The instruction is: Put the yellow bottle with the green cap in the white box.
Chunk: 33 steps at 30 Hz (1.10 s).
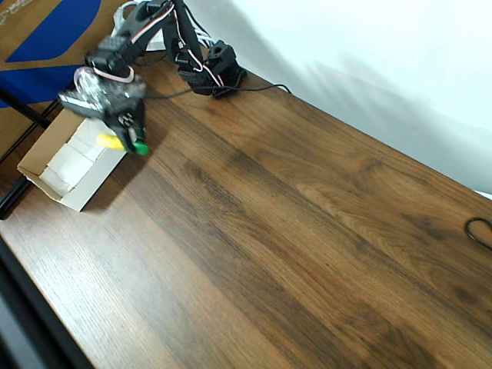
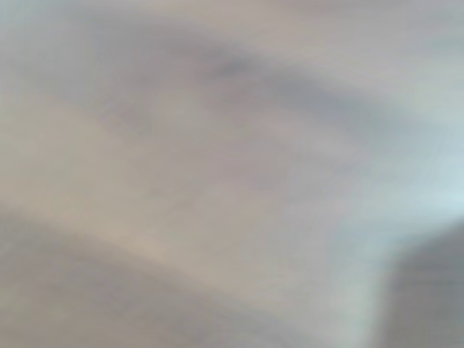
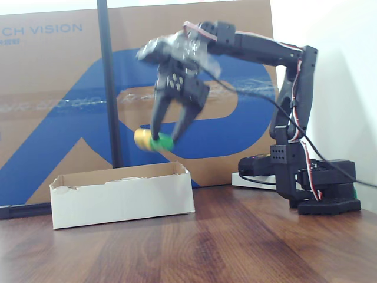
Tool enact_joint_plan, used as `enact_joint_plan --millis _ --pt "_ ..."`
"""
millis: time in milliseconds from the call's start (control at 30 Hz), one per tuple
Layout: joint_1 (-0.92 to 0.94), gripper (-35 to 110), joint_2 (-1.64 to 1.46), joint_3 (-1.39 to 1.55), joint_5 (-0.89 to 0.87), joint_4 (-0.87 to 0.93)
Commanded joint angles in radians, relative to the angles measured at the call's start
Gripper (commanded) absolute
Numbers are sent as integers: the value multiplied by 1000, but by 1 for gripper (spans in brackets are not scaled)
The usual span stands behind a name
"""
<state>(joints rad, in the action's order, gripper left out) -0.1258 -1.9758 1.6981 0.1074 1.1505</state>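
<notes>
White box [image 3: 122, 197] sits low — gripper [image 3: 166, 137] above (black fingers) pinches yellow bottle [image 3: 143, 139].

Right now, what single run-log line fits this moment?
stage: carry | gripper: shut on yellow bottle at its green cap, held sideways | position: above white box, near its right end in fixed view | bottle not yet released | wrist view: blurred

Overhead view: I look down at a slant on the wooden table [image 1: 292, 231], with the arm's base [image 1: 211, 73] at the top left. Fixed view: I look level across the tabletop, low and close, facing the brown-and-blue carton [image 3: 59, 88]. Both share the white box [image 1: 69, 161] and arm. Wrist view: too blurred for me to read.
</notes>
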Motion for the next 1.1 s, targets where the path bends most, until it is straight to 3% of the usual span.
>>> enact_joint_plan --millis 0,300,1067 --pt "83 0 -120 3 -11 8" --pt "265 0 -101 8 -77 -44" --pt "618 0 364 -304 -161 -130"
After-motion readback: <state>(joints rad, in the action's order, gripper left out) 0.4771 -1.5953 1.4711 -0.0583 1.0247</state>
